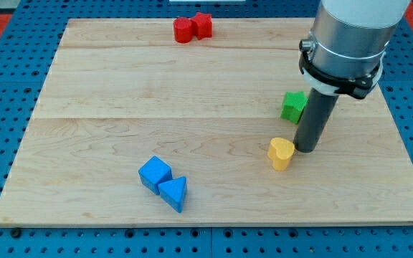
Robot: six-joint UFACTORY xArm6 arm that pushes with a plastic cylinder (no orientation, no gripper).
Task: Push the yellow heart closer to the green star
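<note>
Wooden board (120, 93): two red blocks (193, 28); two blue blocks (163, 183); one yellow heart (281, 153); one green star (293, 105); no claw.

The arm (353, 32) shows as a broad cylinder of pale grey metal with a soft sheen, cut off by the view's top edge. A black clamp ring (339, 72) circles its lower end, with small lugs jutting at the left and right sides. Below the ring sits a short white collar (324, 89). From it runs a straight, smooth, dark grey rod (314, 122), round in section, down to my tip (306, 150).
</note>
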